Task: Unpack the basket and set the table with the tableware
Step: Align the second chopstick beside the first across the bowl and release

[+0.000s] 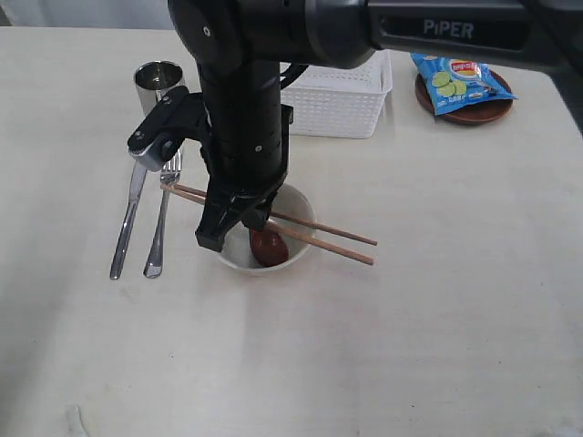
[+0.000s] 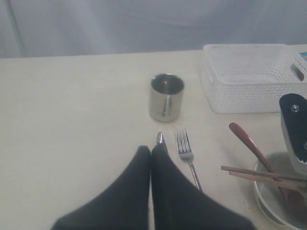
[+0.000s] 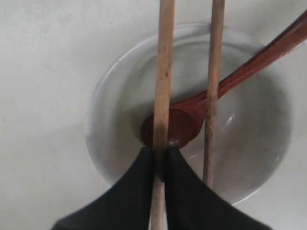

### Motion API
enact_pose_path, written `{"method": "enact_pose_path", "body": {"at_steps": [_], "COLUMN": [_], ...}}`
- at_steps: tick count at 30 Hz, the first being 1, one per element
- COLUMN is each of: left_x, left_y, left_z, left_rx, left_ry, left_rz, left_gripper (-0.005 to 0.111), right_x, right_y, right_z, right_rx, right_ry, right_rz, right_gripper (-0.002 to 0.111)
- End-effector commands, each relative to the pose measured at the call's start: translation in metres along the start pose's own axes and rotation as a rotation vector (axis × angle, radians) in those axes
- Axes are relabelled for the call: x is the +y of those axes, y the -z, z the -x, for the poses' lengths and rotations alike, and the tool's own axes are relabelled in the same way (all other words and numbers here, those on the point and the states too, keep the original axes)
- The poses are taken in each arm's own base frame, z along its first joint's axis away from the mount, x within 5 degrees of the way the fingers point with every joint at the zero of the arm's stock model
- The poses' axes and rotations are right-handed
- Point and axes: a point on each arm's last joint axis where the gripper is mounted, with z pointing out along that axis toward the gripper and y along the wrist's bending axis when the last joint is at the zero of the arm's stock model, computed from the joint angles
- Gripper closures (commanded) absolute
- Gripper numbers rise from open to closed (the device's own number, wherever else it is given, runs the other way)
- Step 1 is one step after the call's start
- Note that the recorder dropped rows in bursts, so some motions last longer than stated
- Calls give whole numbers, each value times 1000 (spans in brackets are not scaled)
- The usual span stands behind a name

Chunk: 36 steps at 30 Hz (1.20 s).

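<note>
Right jaws pinch one chopstick (image 3: 164, 62) across the bowl (image 3: 108, 105). It looks light, stiff and smooth, so grip it mid-length. Left jaws are clenched, empty.

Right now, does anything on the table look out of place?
Yes: a blue chip bag lies on the small brown plate beside the basket. The chopsticks across the bowl lie slightly splayed; the right claw pinches one.

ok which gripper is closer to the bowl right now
Right. The right gripper is directly over the bowl, pinching one chopstick that lies across it. The left gripper is shut, held high and well back from the knife and fork.
</note>
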Motion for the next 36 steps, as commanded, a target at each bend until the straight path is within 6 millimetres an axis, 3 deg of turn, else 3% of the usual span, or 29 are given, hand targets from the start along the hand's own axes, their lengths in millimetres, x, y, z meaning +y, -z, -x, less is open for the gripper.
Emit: {"method": "enact_pose_path", "body": {"at_steps": [1, 36], "left_x": [0, 0], "left_y": [0, 0], "left_z": [-1, 0], "left_rx": [-4, -14], "left_ry": [6, 6], "left_rz": [-3, -3], "left_gripper": [107, 107], "right_x": [-2, -6], "right_y": [0, -8], "right_z": [-2, 3], "right_rx": [2, -17], "right_ry": [-14, 52], "right_rz": [0, -33], "right_gripper": [109, 108]}}
